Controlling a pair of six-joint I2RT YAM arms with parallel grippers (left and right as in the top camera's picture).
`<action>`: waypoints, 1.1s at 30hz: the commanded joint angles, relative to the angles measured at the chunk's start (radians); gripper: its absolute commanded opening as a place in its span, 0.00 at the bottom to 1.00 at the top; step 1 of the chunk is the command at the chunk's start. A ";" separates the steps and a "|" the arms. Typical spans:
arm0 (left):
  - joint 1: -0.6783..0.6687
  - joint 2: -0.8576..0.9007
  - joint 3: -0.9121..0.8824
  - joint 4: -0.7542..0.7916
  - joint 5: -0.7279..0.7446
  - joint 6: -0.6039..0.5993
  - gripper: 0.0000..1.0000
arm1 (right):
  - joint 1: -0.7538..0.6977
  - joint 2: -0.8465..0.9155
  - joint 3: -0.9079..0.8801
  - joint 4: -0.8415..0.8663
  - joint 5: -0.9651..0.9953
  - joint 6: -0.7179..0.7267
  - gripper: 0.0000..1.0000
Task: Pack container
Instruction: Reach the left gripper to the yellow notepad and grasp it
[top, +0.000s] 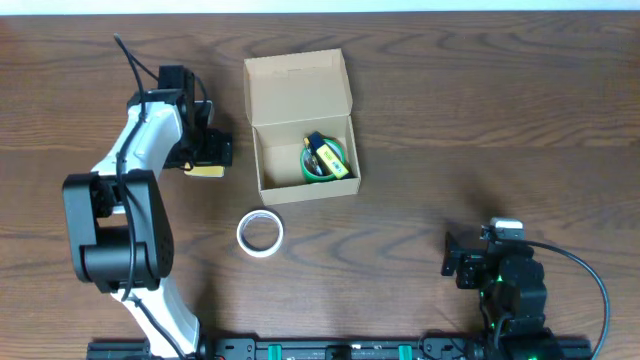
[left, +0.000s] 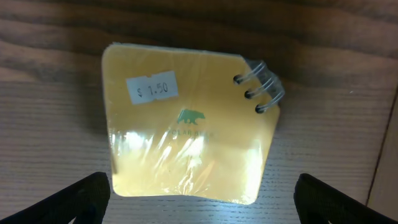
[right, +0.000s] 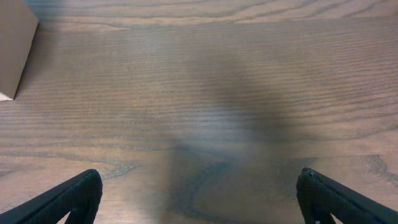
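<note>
The tan cardboard container (top: 300, 120) stands open at the table's middle back, its flap lid lying back. Inside are a green tape roll (top: 322, 168) and a yellow and black item (top: 328, 155). A small yellow spiral pad (left: 186, 124) with a price sticker lies flat on the table left of the container; a sliver of it shows in the overhead view (top: 207, 171). My left gripper (left: 202, 199) is open just above the pad, fingers spread wider than it, touching nothing. My right gripper (right: 199, 199) is open and empty over bare wood at the front right.
A white tape roll (top: 260, 233) lies flat in front of the container. A corner of the container (right: 15, 46) shows at the left edge of the right wrist view. The left arm's base (top: 225, 350) stands at the front left.
</note>
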 joint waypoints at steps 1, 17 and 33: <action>0.001 0.018 0.023 -0.012 0.003 0.042 0.95 | -0.006 -0.006 -0.001 -0.001 0.000 0.012 0.99; 0.004 0.065 0.023 -0.003 -0.029 0.118 0.95 | -0.006 -0.006 -0.001 -0.001 0.000 0.012 0.99; -0.003 0.052 0.075 -0.018 -0.052 0.149 0.95 | -0.006 -0.006 -0.001 -0.001 0.000 0.012 0.99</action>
